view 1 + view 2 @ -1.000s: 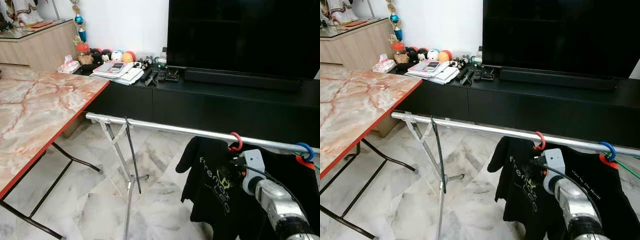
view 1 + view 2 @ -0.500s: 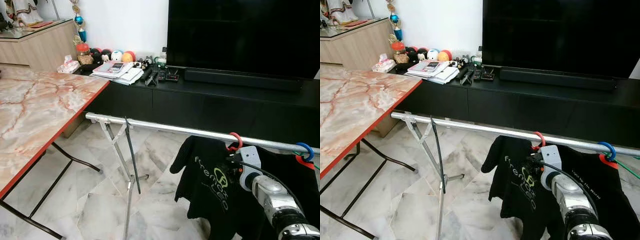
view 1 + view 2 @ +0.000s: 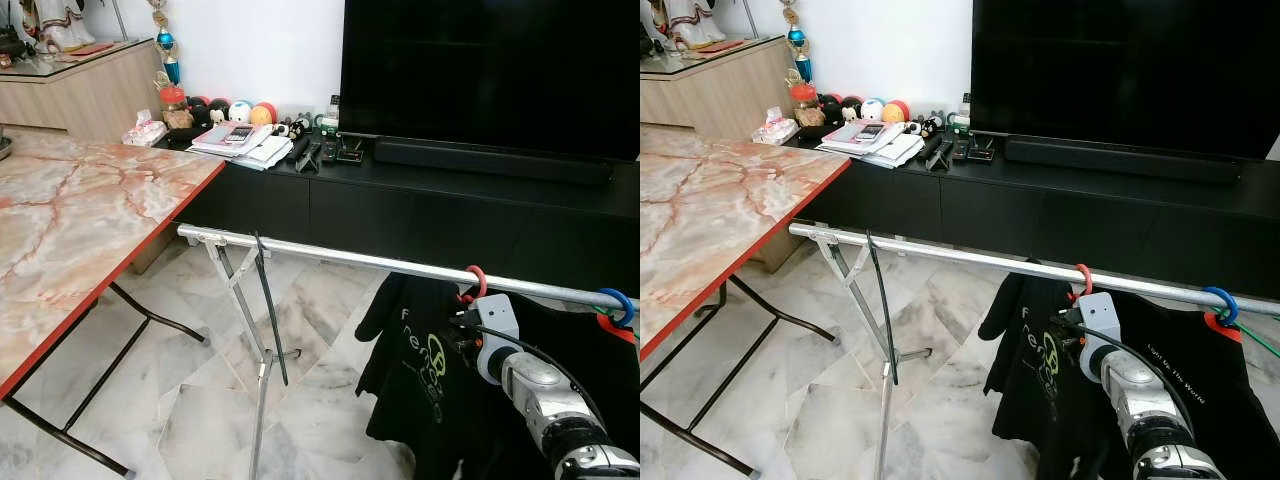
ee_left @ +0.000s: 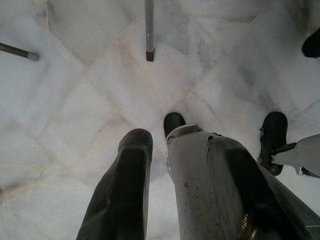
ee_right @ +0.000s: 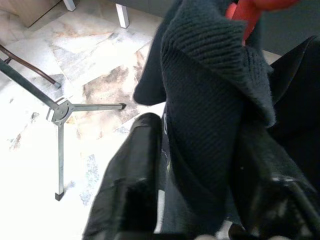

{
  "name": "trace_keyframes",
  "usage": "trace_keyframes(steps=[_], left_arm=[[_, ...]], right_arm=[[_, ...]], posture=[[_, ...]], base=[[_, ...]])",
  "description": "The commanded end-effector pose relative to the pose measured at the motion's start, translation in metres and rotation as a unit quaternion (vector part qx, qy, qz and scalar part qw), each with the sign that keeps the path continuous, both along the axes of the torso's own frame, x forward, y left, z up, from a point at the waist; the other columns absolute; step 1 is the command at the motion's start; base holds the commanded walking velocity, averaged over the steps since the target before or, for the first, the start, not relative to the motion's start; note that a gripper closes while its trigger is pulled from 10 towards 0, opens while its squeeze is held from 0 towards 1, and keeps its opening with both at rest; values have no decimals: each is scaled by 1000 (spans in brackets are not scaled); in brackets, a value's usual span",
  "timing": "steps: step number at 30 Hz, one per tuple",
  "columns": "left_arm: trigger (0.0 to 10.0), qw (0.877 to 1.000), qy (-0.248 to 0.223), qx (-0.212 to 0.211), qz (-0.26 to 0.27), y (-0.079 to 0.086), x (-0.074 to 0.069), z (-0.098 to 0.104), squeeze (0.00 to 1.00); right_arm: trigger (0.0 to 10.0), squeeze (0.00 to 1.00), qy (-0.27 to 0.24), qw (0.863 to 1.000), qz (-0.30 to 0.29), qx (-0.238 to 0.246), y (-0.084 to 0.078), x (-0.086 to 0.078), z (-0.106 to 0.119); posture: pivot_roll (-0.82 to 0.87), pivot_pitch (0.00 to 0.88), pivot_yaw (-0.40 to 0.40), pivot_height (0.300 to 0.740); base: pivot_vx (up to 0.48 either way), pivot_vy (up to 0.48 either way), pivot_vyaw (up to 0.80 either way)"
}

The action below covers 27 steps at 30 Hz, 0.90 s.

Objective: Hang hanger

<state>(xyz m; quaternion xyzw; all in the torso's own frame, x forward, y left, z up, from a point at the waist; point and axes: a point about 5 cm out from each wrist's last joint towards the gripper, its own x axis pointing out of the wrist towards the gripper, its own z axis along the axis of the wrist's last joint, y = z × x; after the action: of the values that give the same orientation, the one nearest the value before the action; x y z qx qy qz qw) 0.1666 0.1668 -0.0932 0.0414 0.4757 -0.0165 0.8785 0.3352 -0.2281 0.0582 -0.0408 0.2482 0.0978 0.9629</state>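
Low on the right of the head views, the red hanger (image 3: pixel 473 283) is hooked over the silver rail (image 3: pixel 330 256), the black T-shirt (image 3: pixel 415 375) draped below it. The right claw (image 5: pixel 200 150) is up at the collar; its wrist view shows the black fingers (image 5: pixel 135 175) clamped on that knit fabric, red plastic just above. The left claw (image 4: pixel 160 165) hangs over marble floor (image 4: pixel 75 100), fingers parted, empty.
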Motion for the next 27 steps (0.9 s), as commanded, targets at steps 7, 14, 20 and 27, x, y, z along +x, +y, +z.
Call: trace_keyframes(steps=[7,14,20,27], left_arm=[[10000,1000,23,-1,-4,1,-11,-5,0],[10000,999,1,29,39,43,-13,1,0],[10000,994,-27,35,95,53,-4,6,0],[10000,993,-42,32,104,49,4,9,0]], right_arm=[[0,0,-5,1000,-14,4,7,1,-2],[0,0,-24,998,-38,38,14,-7,-12],[0,0,-50,996,-48,52,14,-8,-9],[0,0,-117,989,-71,55,9,-6,4]], posture=[[119,0,-21,740],[123,0,-23,740],[121,0,-27,740],[118,0,-30,740]], base=[[0,0,0],[0,0,0],[0,0,0],[0,0,0]])
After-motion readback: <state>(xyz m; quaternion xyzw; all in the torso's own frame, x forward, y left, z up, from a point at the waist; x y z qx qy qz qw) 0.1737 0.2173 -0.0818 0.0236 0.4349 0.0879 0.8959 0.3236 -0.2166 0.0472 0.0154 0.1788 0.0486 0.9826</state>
